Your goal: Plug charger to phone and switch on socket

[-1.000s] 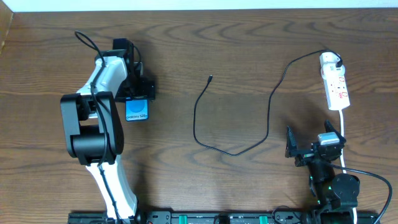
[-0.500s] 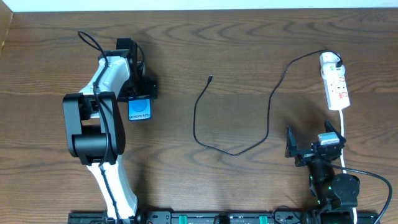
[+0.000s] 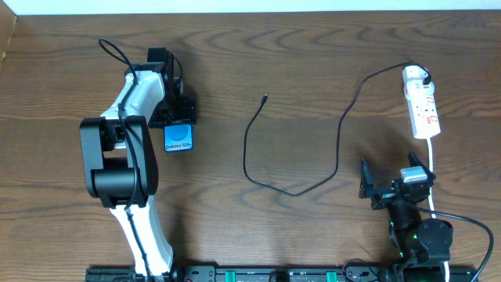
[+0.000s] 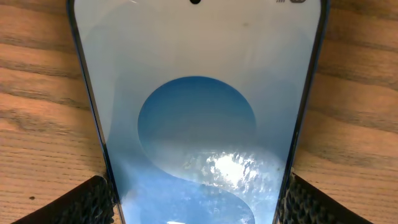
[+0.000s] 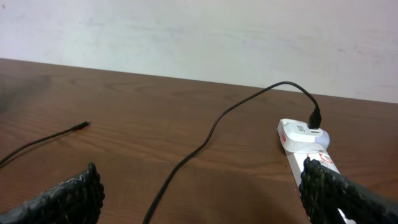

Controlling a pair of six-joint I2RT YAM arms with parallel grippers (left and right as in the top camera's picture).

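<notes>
The phone (image 3: 179,139), blue-screened, lies flat on the table at the left. My left gripper (image 3: 178,124) reaches over its far end; in the left wrist view the phone (image 4: 199,93) fills the frame and both black pads (image 4: 93,202) press its long edges, so my left gripper (image 4: 199,208) is shut on it. The charger (image 3: 290,190) is a thin black cable looping across the middle, its small tip (image 3: 265,97) free and its plug (image 3: 421,76) seated in the white socket (image 3: 424,110) at the far right. My right gripper (image 3: 391,176) hangs open near the front right, holding nothing.
The socket's white cord (image 3: 433,168) runs toward the front past my right arm. In the right wrist view the charger cable (image 5: 205,140) and the socket (image 5: 305,140) lie ahead of my open gripper (image 5: 199,199), with a white wall (image 5: 199,37) behind the table's far edge.
My left gripper has narrowed onto the phone's edges, and the phone has slid slightly to the right with it. The right arm and the cable have not moved.
</notes>
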